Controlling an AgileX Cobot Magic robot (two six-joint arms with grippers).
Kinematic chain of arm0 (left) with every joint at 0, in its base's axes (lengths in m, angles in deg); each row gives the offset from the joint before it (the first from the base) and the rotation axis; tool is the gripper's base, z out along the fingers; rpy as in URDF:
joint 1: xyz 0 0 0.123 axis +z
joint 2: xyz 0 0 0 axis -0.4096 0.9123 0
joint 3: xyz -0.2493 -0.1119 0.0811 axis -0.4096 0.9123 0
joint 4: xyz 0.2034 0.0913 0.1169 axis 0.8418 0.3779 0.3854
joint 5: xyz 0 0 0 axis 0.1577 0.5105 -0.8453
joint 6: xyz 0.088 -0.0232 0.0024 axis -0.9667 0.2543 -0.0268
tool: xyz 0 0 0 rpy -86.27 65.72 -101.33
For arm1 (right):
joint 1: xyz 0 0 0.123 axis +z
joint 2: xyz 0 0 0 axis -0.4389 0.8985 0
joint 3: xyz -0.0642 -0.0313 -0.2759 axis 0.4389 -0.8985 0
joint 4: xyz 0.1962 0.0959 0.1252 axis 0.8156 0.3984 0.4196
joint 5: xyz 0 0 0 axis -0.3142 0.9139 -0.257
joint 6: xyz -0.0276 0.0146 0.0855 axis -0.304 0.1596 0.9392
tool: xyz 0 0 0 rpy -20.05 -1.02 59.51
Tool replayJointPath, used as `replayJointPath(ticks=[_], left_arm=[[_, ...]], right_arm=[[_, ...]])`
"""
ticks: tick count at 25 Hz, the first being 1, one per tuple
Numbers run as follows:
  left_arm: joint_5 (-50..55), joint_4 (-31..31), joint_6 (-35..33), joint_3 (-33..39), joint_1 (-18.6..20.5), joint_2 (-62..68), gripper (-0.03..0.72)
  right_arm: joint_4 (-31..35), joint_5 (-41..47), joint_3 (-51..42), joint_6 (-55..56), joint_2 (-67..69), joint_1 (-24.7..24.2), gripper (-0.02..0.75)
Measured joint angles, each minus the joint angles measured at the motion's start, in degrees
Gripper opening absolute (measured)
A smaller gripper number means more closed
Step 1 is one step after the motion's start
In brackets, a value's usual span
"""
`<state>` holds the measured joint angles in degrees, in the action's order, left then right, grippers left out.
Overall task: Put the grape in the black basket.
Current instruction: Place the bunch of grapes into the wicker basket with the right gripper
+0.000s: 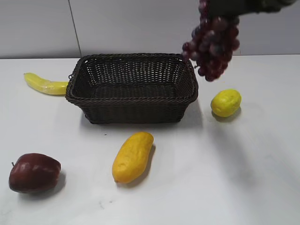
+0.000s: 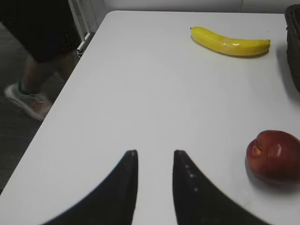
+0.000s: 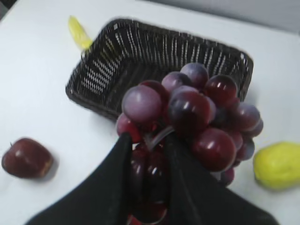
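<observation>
1. White worktop fills the scene, with a pale wall behind it.
2. The black basket sits near the middle of the worktop. Nothing can be seen inside it.
3. The grape hangs in the air, above the right end of the basket and a little to the side of its rim. It is not in the basket yet.
4. The right gripper holds the grape. Its jaws are closed on the bunch near the stem, and the round grapes bulge out past them.
5. The left gripper waits well above a bare part of the worktop. Its jaws are a little apart and hold nothing.
6. A banana lies just left of the basket. A red apple sits at the front left. A long yellow fruit, maybe a mango, lies in front of the basket. A lemon sits to the right of the basket.
7. The step now looks like carrying the grape over to the basket.
8. Next, the right arm likely needs to move left until the bunch hangs over the middle of the basket. Then it should go down and let go.
</observation>
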<state>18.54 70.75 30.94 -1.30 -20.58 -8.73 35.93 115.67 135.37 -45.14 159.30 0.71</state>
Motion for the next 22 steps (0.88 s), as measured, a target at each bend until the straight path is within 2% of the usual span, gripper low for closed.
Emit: replayJointPath(ticks=[7,12,16,22], left_arm=[[0.0,0.0,0.0,0.0,0.0,0.0,0.228],[0.0,0.0,0.0,0.0,0.0,0.0,0.228],[0.0,0.0,0.0,0.0,0.0,0.0,0.228],[0.0,0.0,0.0,0.0,0.0,0.0,0.228]], right_arm=[[0.7,-2.6,12.1,-0.1,7.7,0.0,0.149],[7.2,-2.6,20.1,-3.4,16.6,0.0,0.143],[12.7,-2.6,24.1,-7.7,23.2,0.0,0.143],[14.3,-2.7,24.9,-9.2,33.7,0.0,0.141]])
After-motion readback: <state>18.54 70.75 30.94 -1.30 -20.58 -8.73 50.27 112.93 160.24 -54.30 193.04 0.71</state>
